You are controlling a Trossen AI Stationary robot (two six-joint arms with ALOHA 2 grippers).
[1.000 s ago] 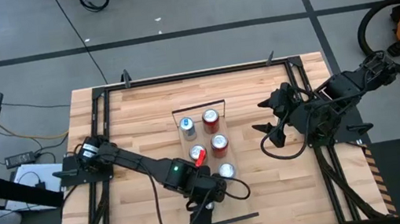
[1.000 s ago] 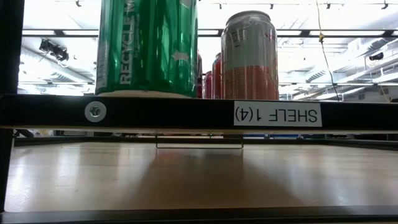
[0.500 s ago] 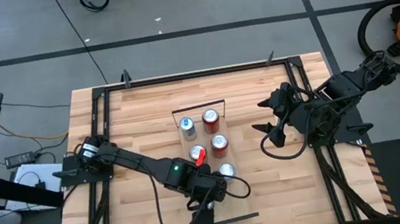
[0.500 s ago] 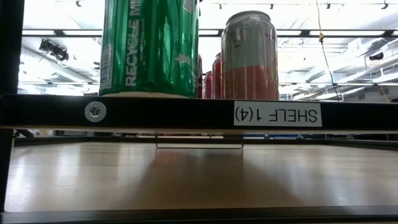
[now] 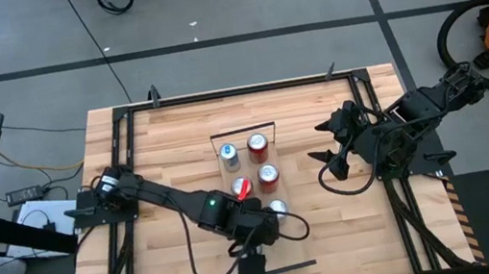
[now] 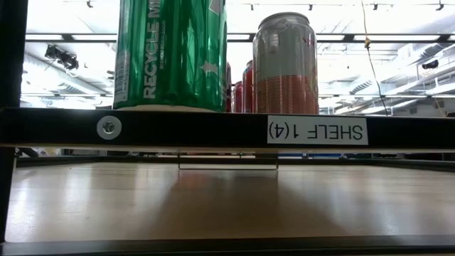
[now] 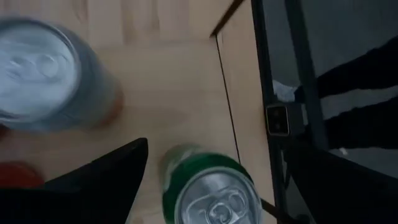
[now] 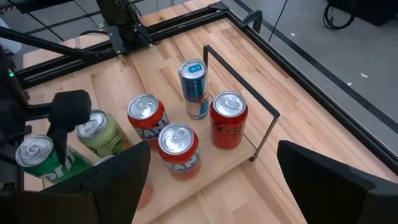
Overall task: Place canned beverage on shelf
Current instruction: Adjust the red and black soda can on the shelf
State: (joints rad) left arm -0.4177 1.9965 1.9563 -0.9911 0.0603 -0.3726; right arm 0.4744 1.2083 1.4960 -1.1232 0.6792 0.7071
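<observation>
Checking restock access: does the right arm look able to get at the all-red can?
Probably yes: the all-red can stands on the shelf edge facing the open right tool, nothing between them; the wire rail guards only the short end.

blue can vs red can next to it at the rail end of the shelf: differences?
The blue can is slimmer; the red can is wider. The blue can looks taller for its width, the red can squatter. The blue can is blue and silver; the red can is red all over under its silver top. Both stand upright, side by side on the shelf, close to the wire rail.
</observation>
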